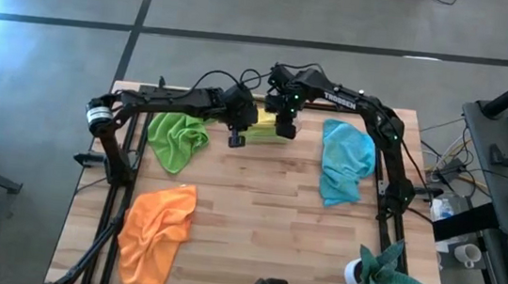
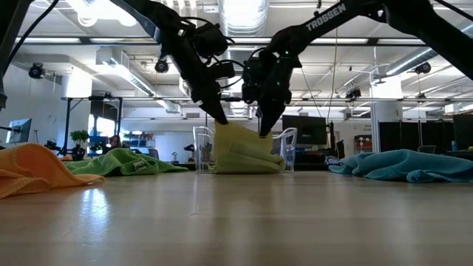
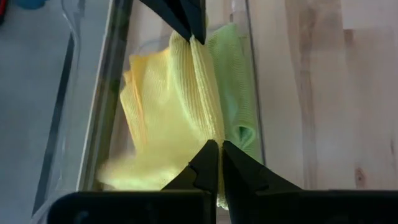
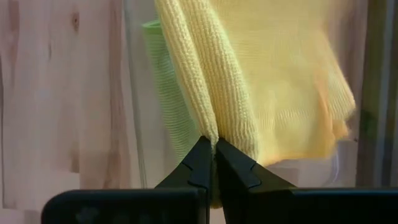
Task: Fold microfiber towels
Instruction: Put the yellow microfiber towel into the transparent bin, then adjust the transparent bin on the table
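Both tools pinch yellow towel (image 3: 174, 106), clear bin (image 2: 288, 144)

We read only one word, "TROSSEN", in white capitals along the right arm (image 2: 325, 18), up the link from its closed jaws; the same lettering shows on that arm from above. We can read nothing else.

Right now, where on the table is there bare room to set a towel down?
Bare wood lies mid-table, between the orange towel and the blue towel, and toward the plant. The back edge is crowded: both claws hold the yellow towel over the clear bin.
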